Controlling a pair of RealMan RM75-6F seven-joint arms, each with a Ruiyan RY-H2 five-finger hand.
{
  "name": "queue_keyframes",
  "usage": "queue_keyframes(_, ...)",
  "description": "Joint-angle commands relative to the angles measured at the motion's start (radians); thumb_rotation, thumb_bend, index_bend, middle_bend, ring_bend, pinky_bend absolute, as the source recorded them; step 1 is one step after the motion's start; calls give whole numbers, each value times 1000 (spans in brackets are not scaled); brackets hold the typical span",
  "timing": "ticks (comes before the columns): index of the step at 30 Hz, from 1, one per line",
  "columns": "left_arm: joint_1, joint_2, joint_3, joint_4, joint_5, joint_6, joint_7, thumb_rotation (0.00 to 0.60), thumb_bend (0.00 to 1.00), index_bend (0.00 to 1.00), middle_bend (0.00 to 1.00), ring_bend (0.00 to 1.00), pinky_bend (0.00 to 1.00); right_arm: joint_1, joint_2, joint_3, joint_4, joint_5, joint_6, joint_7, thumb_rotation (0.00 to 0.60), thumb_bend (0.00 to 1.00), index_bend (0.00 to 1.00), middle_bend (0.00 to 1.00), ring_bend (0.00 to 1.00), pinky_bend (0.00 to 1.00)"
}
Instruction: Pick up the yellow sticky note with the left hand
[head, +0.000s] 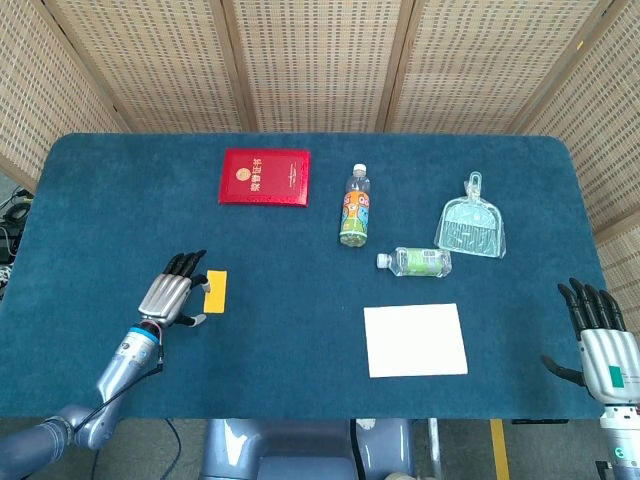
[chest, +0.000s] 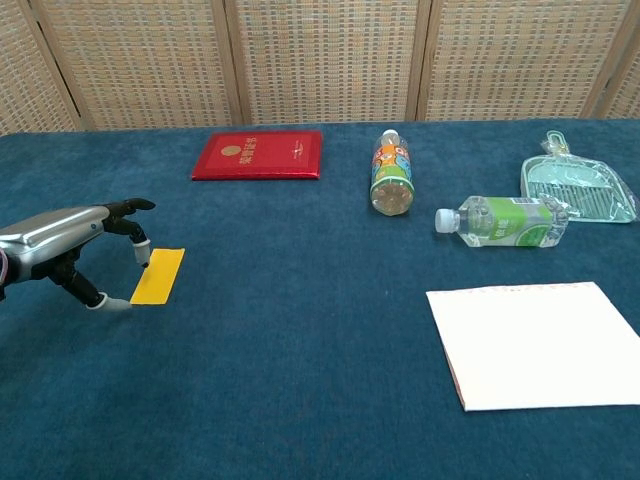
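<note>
Chest view shows the left hand (chest: 60, 245) spread open, holding nothing, thumb tip just beside the yellow sticky note (chest: 158, 275), which lies flat at its 3 o'clock on the counter (chest: 300, 330).

Before me on my blue table (head: 300, 330): red booklet (head: 265, 177), upright-lying orange bottle (head: 355, 207), green bottle (head: 417, 262) on its side, clear dustpan (head: 471, 226), white paper (head: 415, 340).
</note>
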Motion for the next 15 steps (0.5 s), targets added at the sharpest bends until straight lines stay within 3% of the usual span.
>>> queue_keyframes(1, -6, -14, 1, 13, -3, -4, -5, 600, 189, 449, 0, 0, 0, 0, -1, 0, 1, 2, -1, -1, 600, 0, 45, 0, 0, 0)
queue_keyframes(15, -35, -60, -10, 54, -30, -19, 10, 600, 200, 449, 0, 0, 0, 3, -1, 0, 7, 13, -11, 4, 600, 0, 49, 0, 0, 0)
